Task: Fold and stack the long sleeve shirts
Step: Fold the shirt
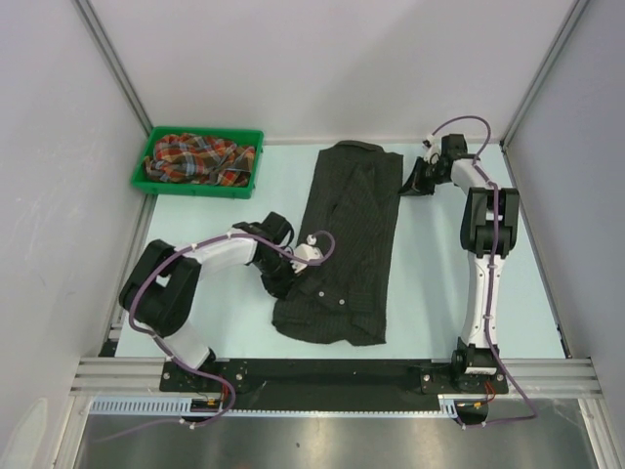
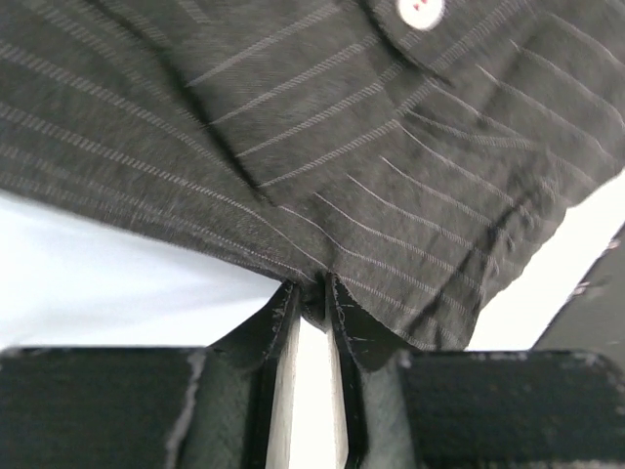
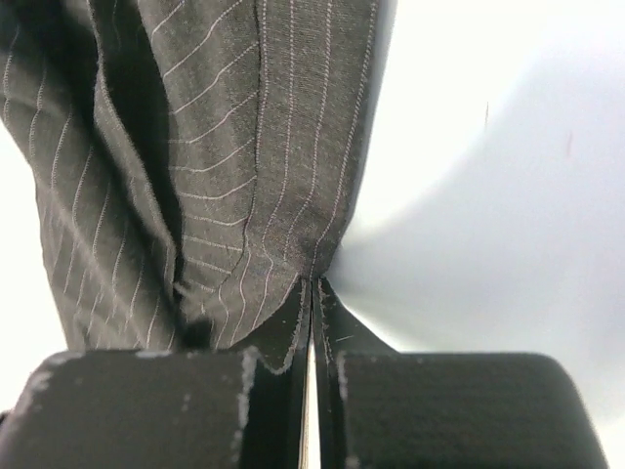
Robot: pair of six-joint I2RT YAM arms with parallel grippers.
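Observation:
The black pinstriped shirt (image 1: 344, 244) lies lengthwise on the table, collar at the far end, folded into a long narrow shape. My left gripper (image 1: 288, 285) is at its near left edge. In the left wrist view that gripper (image 2: 312, 293) is shut on a pinch of the striped cloth (image 2: 391, 176). My right gripper (image 1: 410, 184) is at the shirt's far right edge, and in the right wrist view it (image 3: 312, 281) is shut on the hem of the black fabric (image 3: 244, 147). The plaid shirt (image 1: 200, 158) lies crumpled in the green bin (image 1: 146, 166).
The green bin stands at the far left corner by the left wall. Grey walls enclose the pale table (image 1: 469, 322) on three sides. A black base rail (image 1: 322, 373) runs along the near edge. A white button (image 2: 420, 10) shows on the shirt.

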